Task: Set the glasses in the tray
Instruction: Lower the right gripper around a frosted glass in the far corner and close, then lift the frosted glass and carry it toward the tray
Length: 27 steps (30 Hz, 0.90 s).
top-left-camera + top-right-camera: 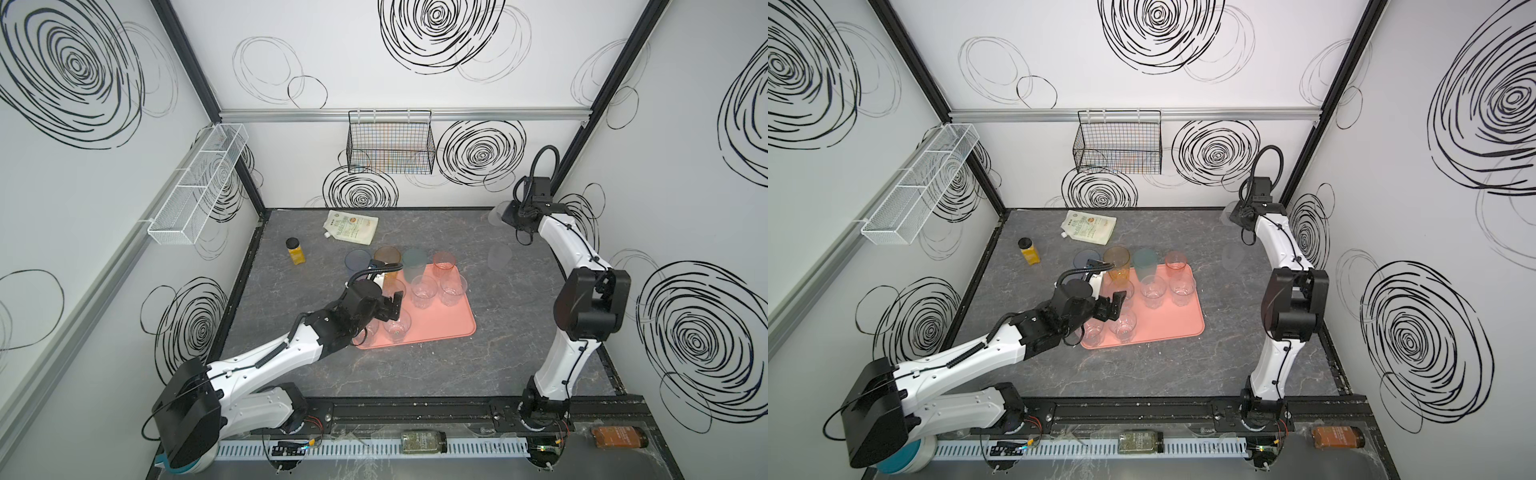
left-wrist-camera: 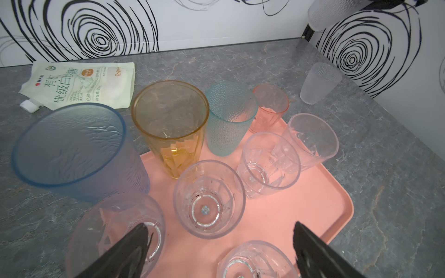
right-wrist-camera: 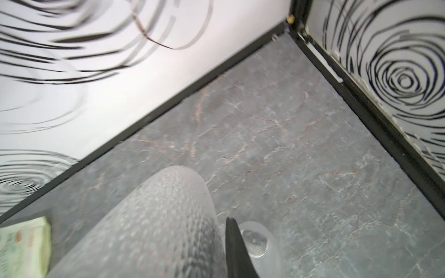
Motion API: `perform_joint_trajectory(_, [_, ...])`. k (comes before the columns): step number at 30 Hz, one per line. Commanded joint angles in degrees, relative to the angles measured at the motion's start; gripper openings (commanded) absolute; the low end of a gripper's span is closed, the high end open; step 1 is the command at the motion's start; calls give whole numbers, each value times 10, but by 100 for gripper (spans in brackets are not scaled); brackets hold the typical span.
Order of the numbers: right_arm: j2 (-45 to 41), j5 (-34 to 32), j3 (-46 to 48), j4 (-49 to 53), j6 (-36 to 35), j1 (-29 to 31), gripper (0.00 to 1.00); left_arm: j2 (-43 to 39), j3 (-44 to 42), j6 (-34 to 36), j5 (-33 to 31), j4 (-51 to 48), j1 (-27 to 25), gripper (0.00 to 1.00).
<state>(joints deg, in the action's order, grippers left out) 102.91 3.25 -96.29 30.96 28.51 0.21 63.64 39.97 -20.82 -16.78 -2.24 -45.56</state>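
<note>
Left gripper (image 1: 392, 309): jaws wide, empty, over near-left end of salmon-pink rectangular tray (image 1: 440, 322). Tray holds clear and tinted translucent glasses (image 1: 424, 291); frosted blue tumbler (image 1: 356, 259) stands just off it. Right gripper (image 1: 503, 218), far corner: clamped, apparently on raised frosted dimpled tumbler (image 1: 492, 216).

The left gripper (image 1: 1116, 306) hovers open over glasses (image 1: 1152, 291) on the tray (image 1: 1167, 328). The right gripper (image 1: 1233, 217) pinches 1 frosted glass (image 1: 1226, 215).

Bright, even light; soft shadows; close frosted glass (image 3: 149, 228) motion-blurred.
</note>
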Motion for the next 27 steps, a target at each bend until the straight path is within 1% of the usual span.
perform_joint_trajectory(1, [-80, -13, 58, 3, 1, 56, 5, -46, -18, -5, -33, -26, 7, 96])
perform_joint_trajectory(3, [-136, -17, 112, -3, -2, 96, 4, -79, -31, -12, -45, -42, 7, 96])
perform_joint_trajectory(5, [-203, -27, 186, -26, -22, 149, 4, -119, -47, -21, -56, -63, 9, 96])
perform_joint_trajectory(7, [-260, -34, 245, -36, -26, 195, 3, -152, -61, -30, -66, -85, 11, 96])
perform_joint_trajectory(10, [-317, -40, 299, 1, -28, 242, 1, -200, -77, -35, -82, -125, 12, 96])
perform_joint_trajectory(12, [-348, -28, 335, 19, -27, 265, 1, -227, -88, -53, -93, -148, 13, 96])
perform_joint_trajectory(14, [-369, -14, 363, 46, -28, 289, 1, -254, -102, -61, -100, -168, 19, 96])
perform_joint_trajectory(18, [-395, -19, 390, 96, -30, 332, 0, -283, -111, -79, -107, -185, 15, 96])
perform_joint_trajectory(21, [-395, -19, 394, 136, -34, 358, 0, -276, -112, -103, -99, -192, 27, 96])
perform_joint_trajectory(23, [-393, -33, 396, 157, -26, 378, 0, -265, -114, -115, -97, -195, 28, 96])
perform_joint_trajectory(27, [-390, -53, 413, 149, -11, 407, 0, -259, -123, -121, -99, -184, 27, 96])
